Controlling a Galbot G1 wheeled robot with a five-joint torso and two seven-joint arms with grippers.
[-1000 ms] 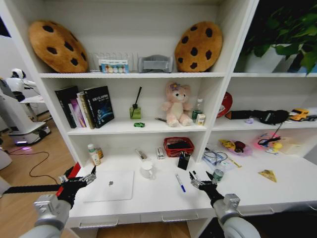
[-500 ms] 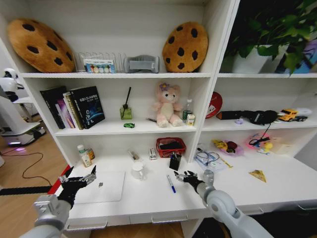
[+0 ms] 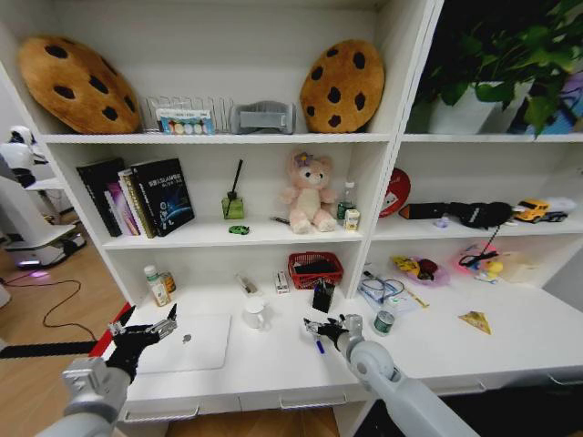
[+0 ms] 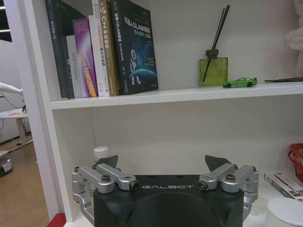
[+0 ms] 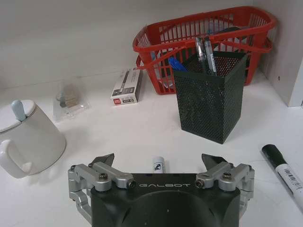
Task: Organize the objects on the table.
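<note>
Right pincer [image 5: 161, 166] spread over the pen [image 5: 158, 165] mid-bench near the front edge (light, stiff, slick, apt to roll, so grip mid-barrel); left pincer [image 3: 146, 331] spread by the laptop [image 3: 188, 342].

Cookie cushions [image 3: 75, 82] flank the top shelf; a pink bear [image 3: 308, 192] sits mid-shelf above a red basket [image 3: 315, 269].

We face a tall white shelving unit [image 3: 228, 138] rising from the worktop, split by an upright panel [image 3: 401, 109]. To the far left lies a wooden floor [image 3: 36, 300] with a black cable [image 3: 50, 314]. A leafy potted plant [image 3: 496, 73] sits upper right.
</note>
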